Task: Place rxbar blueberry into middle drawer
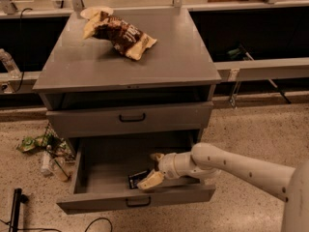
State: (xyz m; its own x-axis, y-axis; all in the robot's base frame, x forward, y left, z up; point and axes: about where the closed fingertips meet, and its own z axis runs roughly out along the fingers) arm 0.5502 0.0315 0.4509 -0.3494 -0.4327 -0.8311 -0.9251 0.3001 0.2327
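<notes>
The rxbar blueberry, a small dark bar with pale lettering, lies flat on the floor of the open middle drawer, near its front panel. My gripper reaches into the drawer from the right, just right of the bar. Its cream fingers are spread apart: the lower finger touches or nearly touches the bar's right end, and the upper finger is well clear of it. The gripper holds nothing.
The closed upper drawer sits directly above the open one. A brown and cream snack bag and a white dish lie on the cabinet top. Litter and a bottle lie on the floor at left, with a black post.
</notes>
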